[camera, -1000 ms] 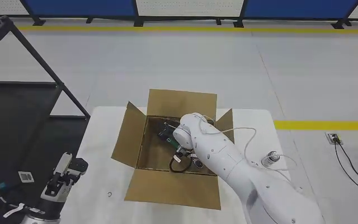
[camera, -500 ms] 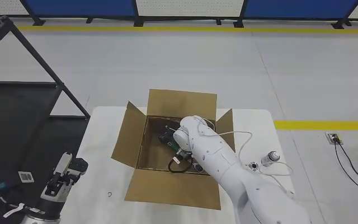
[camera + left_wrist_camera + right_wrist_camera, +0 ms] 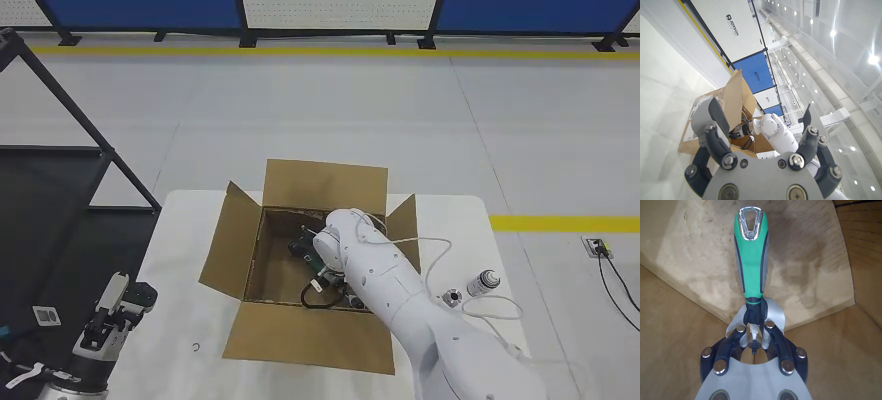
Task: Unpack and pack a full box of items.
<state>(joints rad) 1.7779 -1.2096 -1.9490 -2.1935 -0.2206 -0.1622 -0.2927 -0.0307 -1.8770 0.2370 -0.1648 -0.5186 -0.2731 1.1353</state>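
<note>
An open cardboard box [image 3: 325,187] stands in the middle of the white table [image 3: 190,300]. My right gripper [image 3: 753,321] is down inside the box, shut on the dark neck of a tool with a green and grey handle [image 3: 751,262]. The handle points away from the gripper over the brown box floor [image 3: 696,256]. From above, the right arm [image 3: 375,270] covers much of the box's inside. My left gripper [image 3: 130,290] hangs off the table's left edge, open with nothing between its fingers. The left wrist view has the box [image 3: 734,100] and the right arm [image 3: 776,130] beyond this gripper [image 3: 762,106].
A small bottle [image 3: 483,282] and a small round piece [image 3: 452,296] sit on the table to the right of the box. A tiny ring [image 3: 196,347] lies on the left part. A black frame [image 3: 70,110] stands to the left of the table.
The right arm's forearm has swung towards the near side, uncovering the small round piece by the bottle. Its gripper stays in the box. The left arm has not moved.
</note>
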